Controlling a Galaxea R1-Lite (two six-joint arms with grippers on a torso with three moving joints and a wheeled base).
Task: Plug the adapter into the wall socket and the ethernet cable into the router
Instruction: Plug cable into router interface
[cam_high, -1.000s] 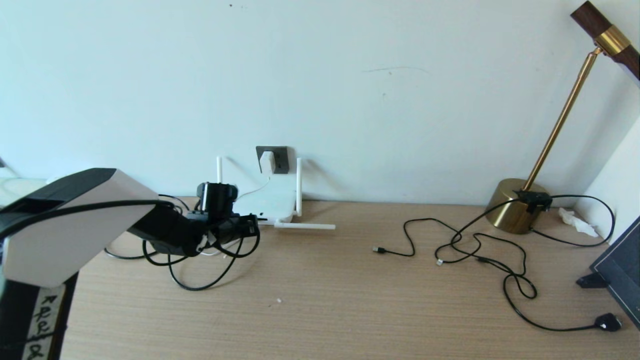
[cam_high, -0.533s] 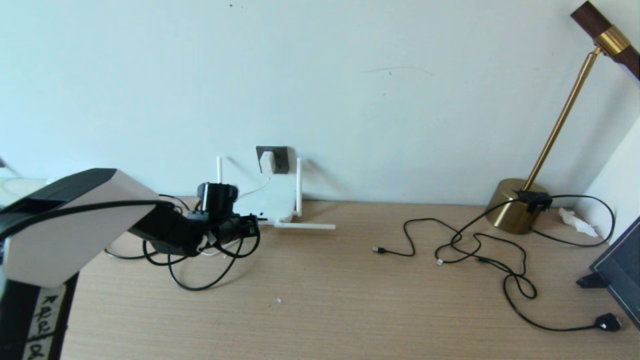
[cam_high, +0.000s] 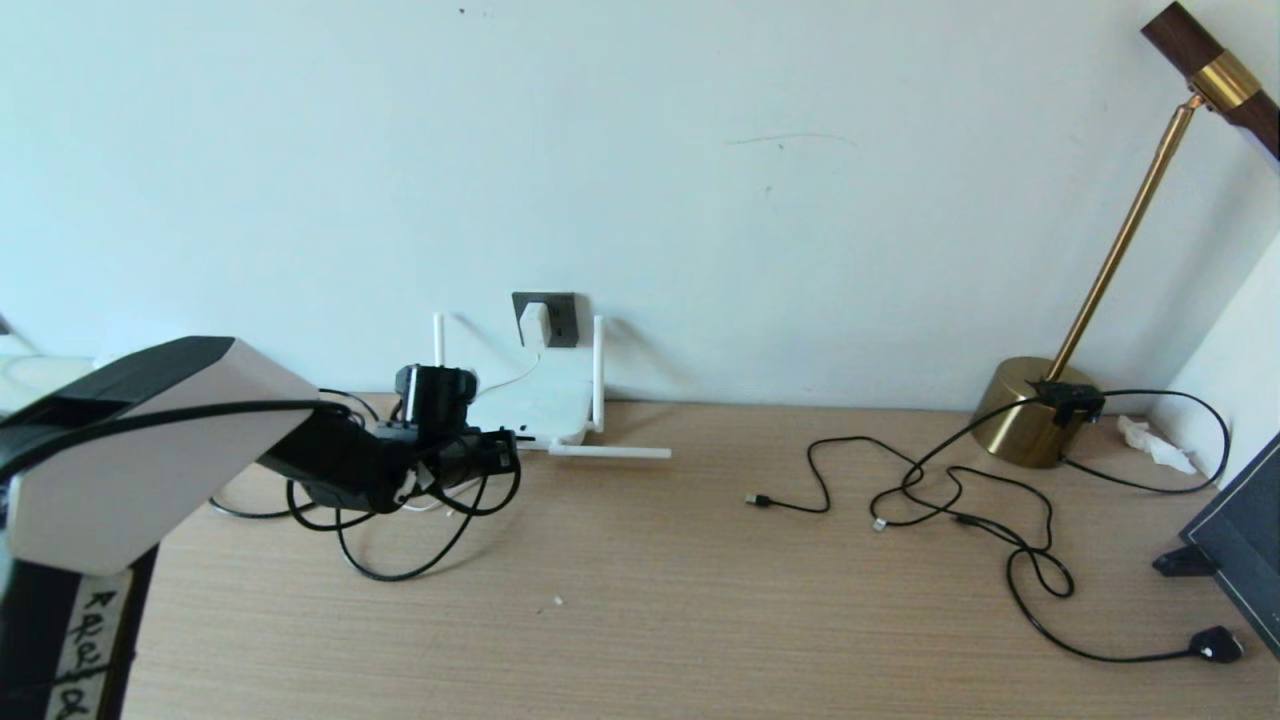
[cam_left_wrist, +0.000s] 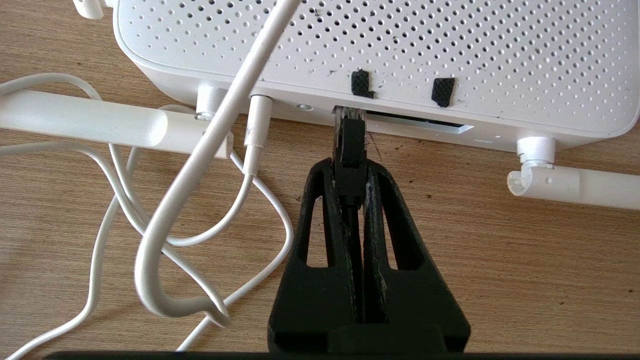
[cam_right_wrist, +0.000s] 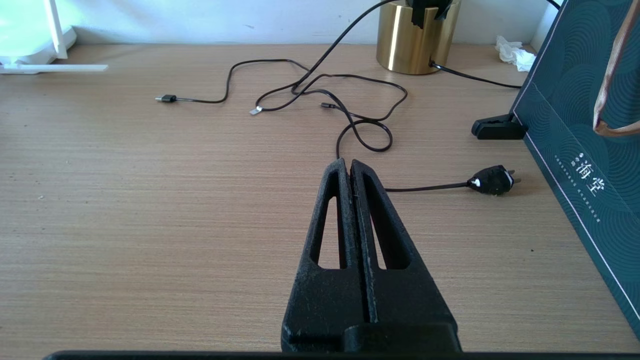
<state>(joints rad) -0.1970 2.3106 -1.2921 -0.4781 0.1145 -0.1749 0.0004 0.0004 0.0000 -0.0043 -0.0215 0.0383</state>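
Observation:
The white router (cam_high: 530, 405) lies flat on the desk against the wall, and its perforated top (cam_left_wrist: 400, 45) spans the upper part of the left wrist view. My left gripper (cam_high: 497, 447) (cam_left_wrist: 350, 167) is shut on the ethernet cable's black plug (cam_left_wrist: 350, 150), whose clear tip sits in a port slot on the router's edge. The black cable loops (cam_high: 400, 540) across the desk behind that gripper. The white adapter (cam_high: 534, 323) sits plugged into the dark grey wall socket (cam_high: 560, 318), and its thin white cord (cam_left_wrist: 210, 145) runs to the router. My right gripper (cam_right_wrist: 348, 164) is shut and empty, hovering over bare desk.
Thin black cables (cam_high: 950, 490) sprawl across the right of the desk, one ending in a black two-pin plug (cam_high: 1215, 645) (cam_right_wrist: 492, 180). A brass lamp base (cam_high: 1030, 410) stands at the back right. A dark green bag (cam_right_wrist: 580, 150) stands at the right edge. One router antenna (cam_high: 610, 453) lies flat.

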